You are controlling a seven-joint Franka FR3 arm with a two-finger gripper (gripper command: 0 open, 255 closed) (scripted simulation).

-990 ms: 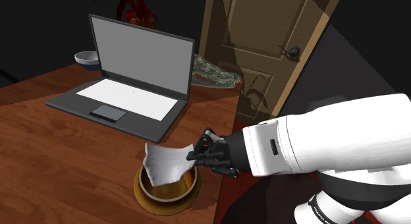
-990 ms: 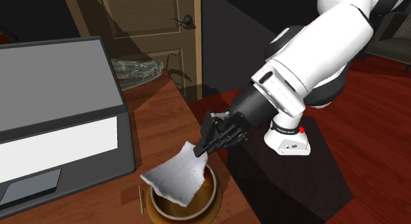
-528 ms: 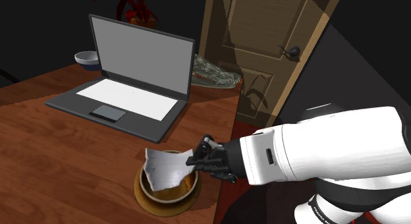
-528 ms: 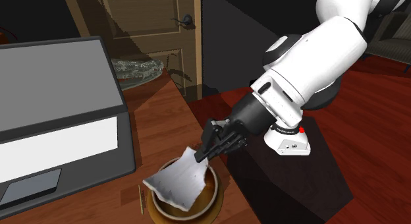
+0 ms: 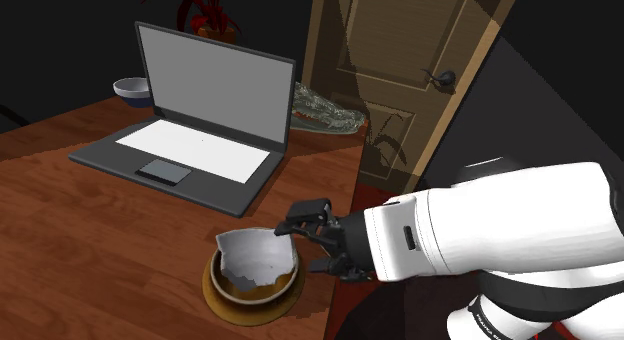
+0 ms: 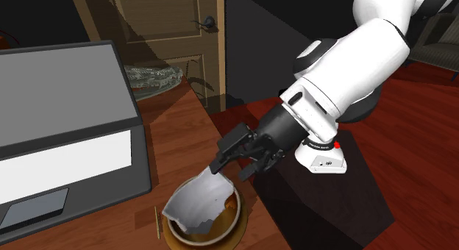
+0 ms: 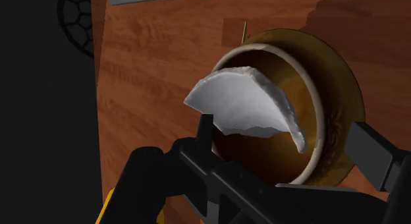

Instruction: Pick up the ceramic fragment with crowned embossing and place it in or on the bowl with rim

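The brown, pale-rimmed bowl (image 5: 286,285) on the wooden counter (image 5: 80,218) holds the white ceramic fragment (image 5: 255,253), tilted, long axis across the bowl's mouth, jagged edge pointing down, while the hand (image 5: 302,246) hovers beside it, fingers wide, gripping nothing.

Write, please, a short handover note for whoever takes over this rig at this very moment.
The hand is open, holds nothing and sits close beside the brown bowl.
The white fragment lies tilted in the bowl, with one edge over the rim.
Done: the fragment is in the bowl.
Left: probably only to lift the arm clear without knocking the fragment.
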